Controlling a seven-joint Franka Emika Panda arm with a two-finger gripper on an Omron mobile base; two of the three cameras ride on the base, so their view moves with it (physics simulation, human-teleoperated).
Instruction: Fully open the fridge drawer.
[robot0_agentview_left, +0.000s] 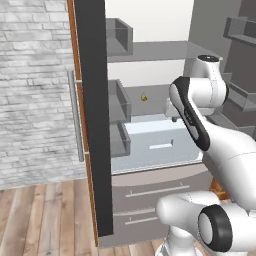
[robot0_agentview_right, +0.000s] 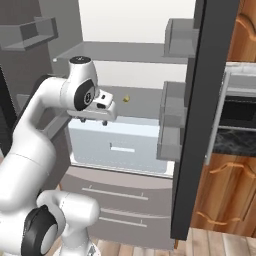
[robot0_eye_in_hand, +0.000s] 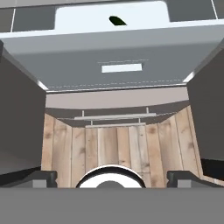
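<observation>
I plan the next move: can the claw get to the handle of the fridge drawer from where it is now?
Probably yes. The claw hangs open above the fridge drawer, and the handle lies bare on the drawer's front, with nothing between them. Both fridge doors stand open to the sides.

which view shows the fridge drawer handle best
The hand view: the fridge drawer handle faces the camera, unblocked and largest. The right base view shows it small below the claw; the left base view shows it beside the arm.
</observation>
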